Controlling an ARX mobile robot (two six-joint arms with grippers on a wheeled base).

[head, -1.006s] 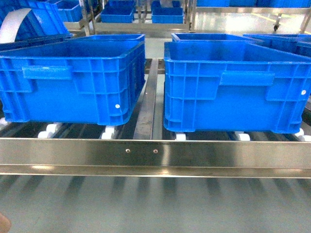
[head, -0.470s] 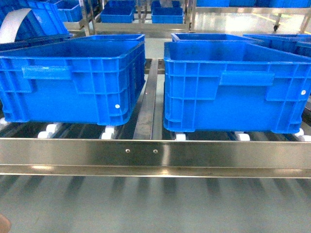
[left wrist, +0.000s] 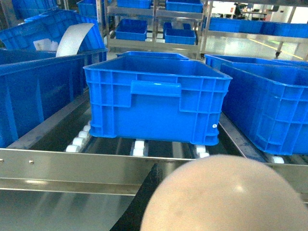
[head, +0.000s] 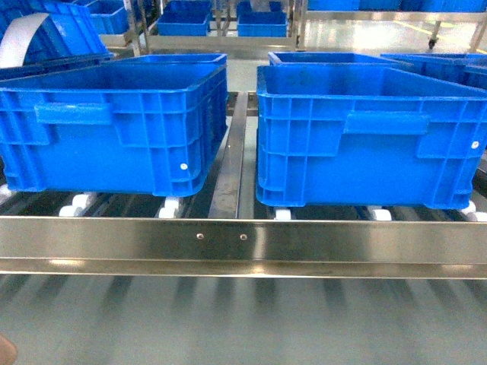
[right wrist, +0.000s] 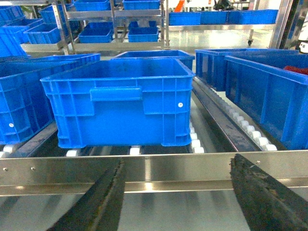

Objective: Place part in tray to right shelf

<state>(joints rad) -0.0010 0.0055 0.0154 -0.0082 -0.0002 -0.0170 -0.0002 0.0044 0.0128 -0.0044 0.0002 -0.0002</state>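
1. My right gripper (right wrist: 175, 197) hangs with its fingers out of view, before the right shelf (right wrist: 159, 169).
2. My left wrist view is partly blocked by a cream thing (left wrist: 224, 195) (rounded, close up); I cannot tell how those fingers stand.
3. I see no part.
4. Blue crates (head: 365, 137) sit on the rollers (head: 171, 207).
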